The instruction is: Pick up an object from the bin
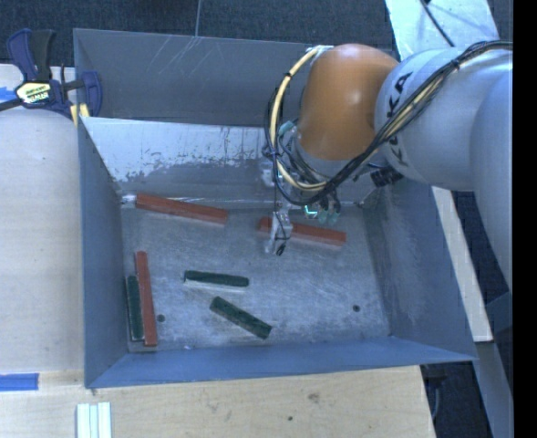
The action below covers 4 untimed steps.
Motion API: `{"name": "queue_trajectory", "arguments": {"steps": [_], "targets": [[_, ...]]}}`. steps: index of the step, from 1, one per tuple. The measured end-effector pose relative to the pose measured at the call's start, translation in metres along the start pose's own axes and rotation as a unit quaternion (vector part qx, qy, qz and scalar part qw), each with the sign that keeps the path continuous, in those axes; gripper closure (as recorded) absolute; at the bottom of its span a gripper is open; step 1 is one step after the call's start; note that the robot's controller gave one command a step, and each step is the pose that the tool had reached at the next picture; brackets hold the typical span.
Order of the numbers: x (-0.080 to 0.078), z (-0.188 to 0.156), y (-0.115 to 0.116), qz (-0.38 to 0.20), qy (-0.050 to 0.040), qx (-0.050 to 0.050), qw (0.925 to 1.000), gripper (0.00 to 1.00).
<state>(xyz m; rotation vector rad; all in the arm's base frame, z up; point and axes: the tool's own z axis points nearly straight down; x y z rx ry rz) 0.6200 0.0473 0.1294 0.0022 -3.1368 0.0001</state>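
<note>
Even, bright light; pale glare on the back wall of the bin (186, 144); soft shadows.

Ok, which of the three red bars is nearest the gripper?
The right-hand red bar: the gripper sits at its left end. The back-left red bar and the left-wall red bar lie farther off.

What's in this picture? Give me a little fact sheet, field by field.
Container: grey metal bin
Robot: gripper over the left end of the right red-brown stick
Other red-brown: back red-brown stick; left red-brown stick
Green: upper green stick and lower green stick mid-floor; left green stick beside the left wall
</note>
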Motion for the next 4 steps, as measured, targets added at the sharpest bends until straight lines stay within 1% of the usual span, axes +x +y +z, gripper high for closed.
{"name": "queue_trajectory", "arguments": {"steps": [1,2,3,4], "targets": [[0.004,0.062,-0.020,0.073,-0.0011,0.000,0.9973,0.00],[0.002,0.058,-0.020,0.073,-0.0051,-0.001,0.9973,1.00],[0.041,0.011,-0.020,0.088,-0.0032,0.000,0.9961,1.00],[0.053,-0.091,-0.027,0.091,-0.0080,-0.001,0.9959,1.00]]}}
